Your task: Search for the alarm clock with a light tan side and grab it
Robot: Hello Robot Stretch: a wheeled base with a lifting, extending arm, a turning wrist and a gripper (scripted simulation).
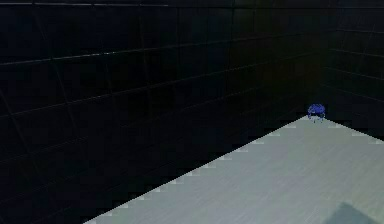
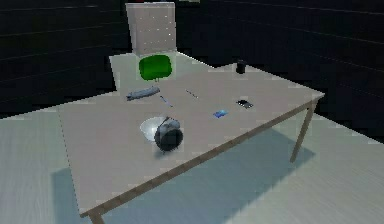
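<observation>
A dark round thing, perhaps a clock, though too small to tell, rests on the pale wooden table near its middle. It sits against a shallow grey bowl. I cannot make out a light tan side on it.
On the table lie a small blue card, a dark flat phone-like thing, a dark cup and a grey flat thing. A green-seated chair stands behind it. A small blue round thing sits where the floor meets the dark walls.
</observation>
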